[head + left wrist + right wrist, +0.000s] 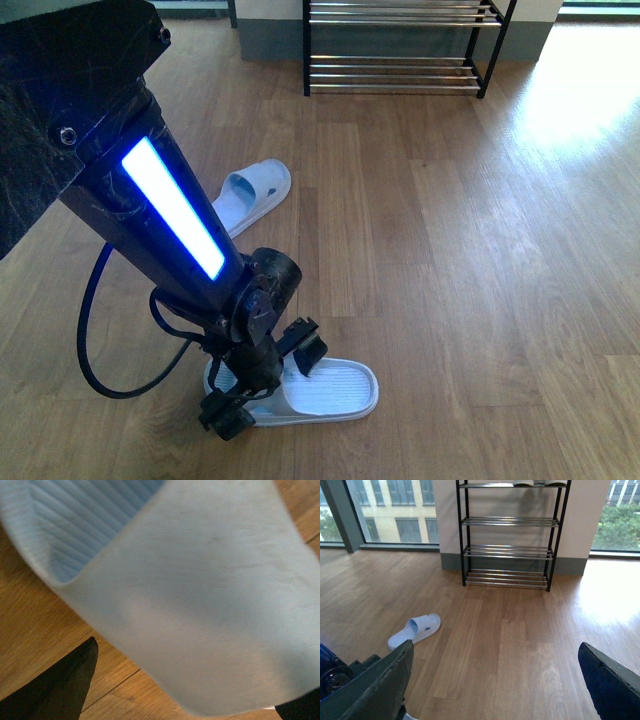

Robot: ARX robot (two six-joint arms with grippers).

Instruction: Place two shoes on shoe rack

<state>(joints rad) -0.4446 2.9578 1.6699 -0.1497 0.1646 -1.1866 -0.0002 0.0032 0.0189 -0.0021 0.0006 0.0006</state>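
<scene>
- While the left gripper [265, 385] stands spread astride the near slipper [330, 390], the strap lies between its fingers [60, 690], apparently not yet pinched.
- Second slipper [250, 195] lies on the floor [480, 250], well beyond the fingertips; shoe rack [400, 45] farther still.
- Right gripper [495, 690]: fingers wide apart, holding nothing.
- Handling, judged: light, soft, bendable foam. Take the strap arch; the smooth sole edge may slip.

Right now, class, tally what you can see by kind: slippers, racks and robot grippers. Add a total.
Light blue slide slippers: 2 (near slipper, far slipper)
Shoe rack: 1
Grippers: 2 (left gripper, right gripper)
Total: 5
</scene>
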